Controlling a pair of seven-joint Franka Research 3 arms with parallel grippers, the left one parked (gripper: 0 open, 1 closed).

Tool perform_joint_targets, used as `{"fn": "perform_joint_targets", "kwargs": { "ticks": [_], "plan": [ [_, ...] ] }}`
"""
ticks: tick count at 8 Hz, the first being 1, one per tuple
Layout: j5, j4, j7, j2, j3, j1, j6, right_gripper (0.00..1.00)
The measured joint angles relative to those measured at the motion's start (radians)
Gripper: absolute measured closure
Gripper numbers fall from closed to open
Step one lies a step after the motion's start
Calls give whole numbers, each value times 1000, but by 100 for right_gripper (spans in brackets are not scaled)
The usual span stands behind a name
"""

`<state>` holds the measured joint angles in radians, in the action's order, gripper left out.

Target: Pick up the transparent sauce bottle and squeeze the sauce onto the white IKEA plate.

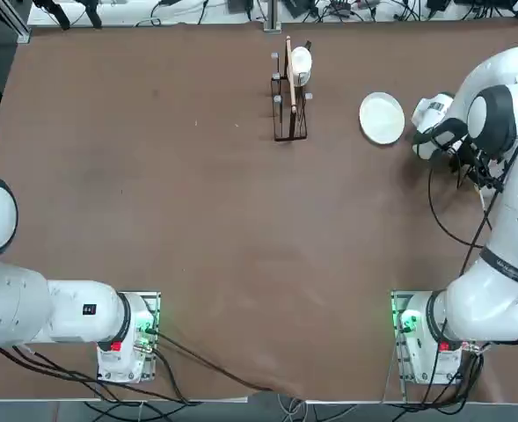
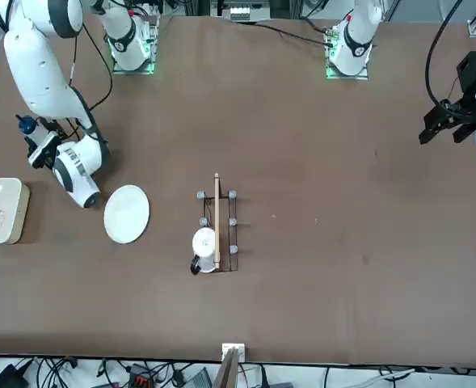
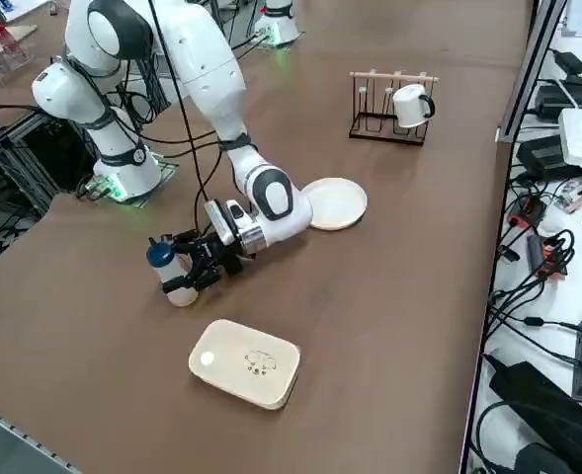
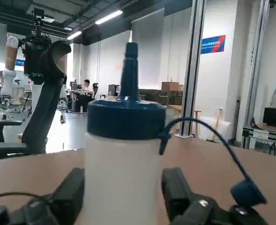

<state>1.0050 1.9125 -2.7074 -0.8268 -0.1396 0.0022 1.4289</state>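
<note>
Bottle (image 3: 169,273) upright on the table near the robot's right edge, well clear of the plate (image 3: 336,202).

Top view: bottle hidden under the right arm's wrist; only the plate (image 1: 382,117) and the rack (image 1: 289,105) with its mug show plainly.

Front view: blue cap (image 2: 27,124) just visible beside the wrist. Box (image 2: 2,210) nearby, plate (image 2: 127,213) on the other side of the wrist. Fingers not readable here.

Right side view: gripper (image 3: 194,269) reaches in level, low to the table, from the plate side. Bottle stands between its fingers, long axis vertical, so the fingers cross it at right angles around the lower body. Box (image 3: 245,361) lies just beside, nearer the camera.

Wrist view: the closest look at the fingers. Bottle (image 4: 122,173) fills the middle; one finger (image 4: 71,192) on each flank, each close against the body. Whether they press yet, cannot tell: jaws are apart around it, no dent in the wall. Loose tethered cap (image 4: 247,192) hangs off to one side.

Judgement: grasp is in hand, lift not yet done. Plate lies back along the arm, so the carry is short.
</note>
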Motion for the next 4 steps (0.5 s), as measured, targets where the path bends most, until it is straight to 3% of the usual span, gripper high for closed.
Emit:
{"fn": "perform_joint_targets", "kwargs": {
  "ticks": [1,2,4],
  "plan": [
    [3,0,-1,0,0,2,1,33],
    [11,-1,-1,0,1,3,2,36],
    [21,-28,31,5,9,16,4,50]
  ]
}}
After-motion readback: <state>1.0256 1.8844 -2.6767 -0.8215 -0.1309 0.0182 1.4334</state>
